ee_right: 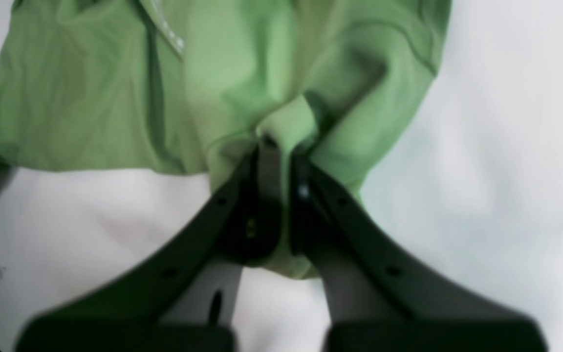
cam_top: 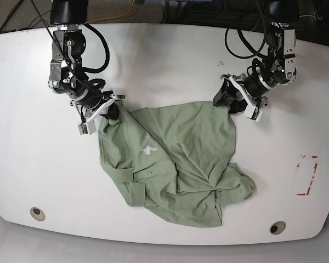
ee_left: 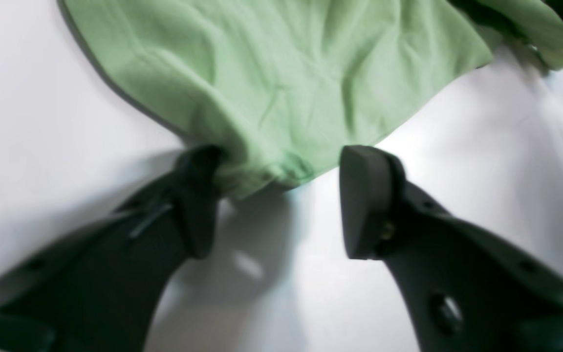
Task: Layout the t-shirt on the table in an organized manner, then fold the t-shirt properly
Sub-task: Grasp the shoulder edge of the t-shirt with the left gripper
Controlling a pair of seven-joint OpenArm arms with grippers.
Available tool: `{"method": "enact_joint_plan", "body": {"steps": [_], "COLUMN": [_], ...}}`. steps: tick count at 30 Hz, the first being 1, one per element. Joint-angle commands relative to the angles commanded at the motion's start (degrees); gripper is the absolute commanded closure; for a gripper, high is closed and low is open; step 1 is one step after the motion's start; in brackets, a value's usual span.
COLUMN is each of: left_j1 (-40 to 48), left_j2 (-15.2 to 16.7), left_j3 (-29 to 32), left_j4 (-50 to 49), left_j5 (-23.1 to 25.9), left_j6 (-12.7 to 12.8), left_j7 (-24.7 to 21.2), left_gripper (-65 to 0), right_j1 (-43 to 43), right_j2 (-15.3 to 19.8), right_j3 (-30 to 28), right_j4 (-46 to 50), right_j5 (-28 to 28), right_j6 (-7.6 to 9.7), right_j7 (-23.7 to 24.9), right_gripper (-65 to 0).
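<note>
The pale green t-shirt [cam_top: 170, 164] lies crumpled on the white table [cam_top: 170, 66], bunched toward the front, with a small white mark on the cloth. My right gripper [ee_right: 281, 161], on the base view's left [cam_top: 111, 112], is shut on a pinched fold at the t-shirt's [ee_right: 242, 73] upper left corner. My left gripper [ee_left: 281, 195] stands open at the upper right corner [cam_top: 230, 99]. A tip of the t-shirt [ee_left: 281, 88] lies between its fingers, against the left fingertip [ee_left: 198, 195]; the other fingertip [ee_left: 364, 200] stands apart from the cloth.
Two round grey grommets [cam_top: 37, 211] [cam_top: 277, 226] sit near the front edge. Red tape marks [cam_top: 307, 175] are at the right. Cables hang behind the table's far edge. Bare white tabletop surrounds the shirt on every side.
</note>
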Motion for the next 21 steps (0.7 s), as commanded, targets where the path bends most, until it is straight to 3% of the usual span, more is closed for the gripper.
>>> {"method": "enact_joint_plan", "body": {"steps": [4,10,21], "left_j1": [-0.1,-1.9,-3.8], "left_j2": [0.0,0.2,0.3], "left_j3": [-0.9,-3.5,-3.3], "left_j4": [-0.1,-0.2,-0.2], "left_j5": [0.0,-0.2,-0.2], "left_j6": [0.7,4.2,4.3], "left_j7": [0.0,0.1,0.2], "left_gripper": [-31.9,-38.8,-39.6], "right_j1": [-0.1,-0.1,-0.1], "right_j2": [0.0,0.0,0.0], "right_j3": [0.0,0.0,0.0], "right_j4": [0.0,0.0,0.0], "right_j5": [0.0,0.0,0.0], "right_j6": [0.0,0.0,0.0], "right_j7": [0.0,0.0,0.0], "right_gripper": [0.0,0.0,0.0]}}
